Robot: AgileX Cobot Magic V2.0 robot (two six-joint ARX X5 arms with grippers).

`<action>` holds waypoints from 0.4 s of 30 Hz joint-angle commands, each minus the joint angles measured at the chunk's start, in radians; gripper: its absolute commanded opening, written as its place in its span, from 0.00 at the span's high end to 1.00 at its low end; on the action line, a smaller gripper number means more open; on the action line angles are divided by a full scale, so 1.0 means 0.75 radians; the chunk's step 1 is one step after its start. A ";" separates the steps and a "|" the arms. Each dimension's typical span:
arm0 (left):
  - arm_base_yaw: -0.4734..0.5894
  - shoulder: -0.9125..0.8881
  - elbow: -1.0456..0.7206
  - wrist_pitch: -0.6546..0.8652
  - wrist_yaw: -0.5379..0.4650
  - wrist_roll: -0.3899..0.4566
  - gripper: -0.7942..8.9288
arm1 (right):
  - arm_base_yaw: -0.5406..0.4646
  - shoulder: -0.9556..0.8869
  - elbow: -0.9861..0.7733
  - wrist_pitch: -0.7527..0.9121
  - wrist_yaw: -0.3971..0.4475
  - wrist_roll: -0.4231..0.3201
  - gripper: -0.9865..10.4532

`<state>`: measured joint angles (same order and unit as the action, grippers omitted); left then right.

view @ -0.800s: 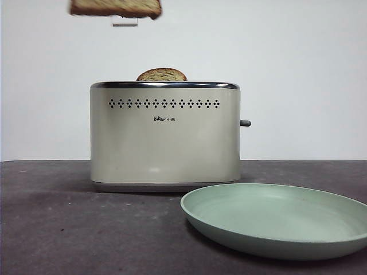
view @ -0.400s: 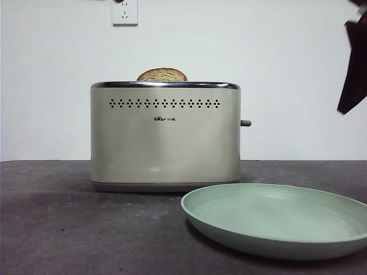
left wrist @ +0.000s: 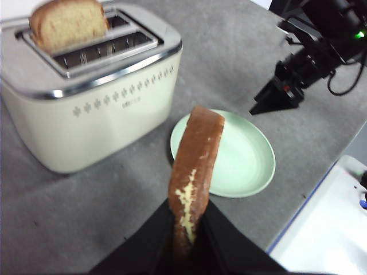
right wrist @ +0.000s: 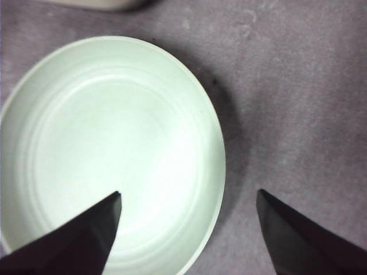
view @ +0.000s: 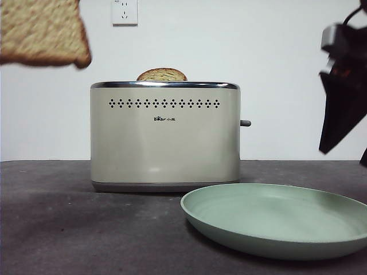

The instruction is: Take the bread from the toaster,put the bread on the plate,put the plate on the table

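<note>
My left gripper is shut on a slice of bread, held in the air; the slice shows at the upper left of the front view. A second slice stands in the cream toaster, also seen in the left wrist view. The mint-green plate lies on the table in front of the toaster's right end. My right gripper is open, above the plate's rim. It shows dark at the right edge of the front view.
A wall socket is on the white wall behind the toaster. The toaster's small knob sticks out on its right side. A white surface lies beyond the table's edge in the left wrist view.
The held bread has come back into the front view at the upper left, lower and nearer than before. The right gripper has come down further at the right edge.
</note>
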<state>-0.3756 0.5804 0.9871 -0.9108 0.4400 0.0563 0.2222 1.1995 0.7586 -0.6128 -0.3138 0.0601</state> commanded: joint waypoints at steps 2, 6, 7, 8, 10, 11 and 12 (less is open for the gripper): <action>-0.004 -0.012 -0.022 0.016 0.015 -0.032 0.91 | 0.006 0.111 0.020 0.057 0.000 0.014 0.62; -0.004 -0.012 -0.022 0.021 0.052 -0.032 0.91 | 0.006 0.208 0.020 0.098 0.000 0.014 0.65; -0.004 -0.011 -0.022 0.022 0.053 -0.033 0.91 | 0.006 0.234 0.020 0.109 0.000 0.014 0.65; -0.004 -0.010 -0.022 0.022 0.053 -0.032 0.91 | 0.006 0.260 0.020 0.120 -0.001 0.014 0.66; -0.004 -0.010 -0.022 0.022 0.053 -0.032 0.91 | 0.006 0.303 0.020 0.139 -0.001 0.015 0.68; -0.004 -0.010 -0.022 0.022 0.053 -0.032 0.91 | 0.006 0.321 0.020 0.146 -0.001 0.015 0.69; -0.004 -0.009 -0.022 0.022 0.053 -0.032 0.91 | 0.007 0.339 0.020 0.153 -0.002 0.015 0.71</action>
<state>-0.3756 0.5690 0.9615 -0.9092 0.4732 0.0364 0.2222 1.4357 0.7586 -0.5064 -0.3138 0.0605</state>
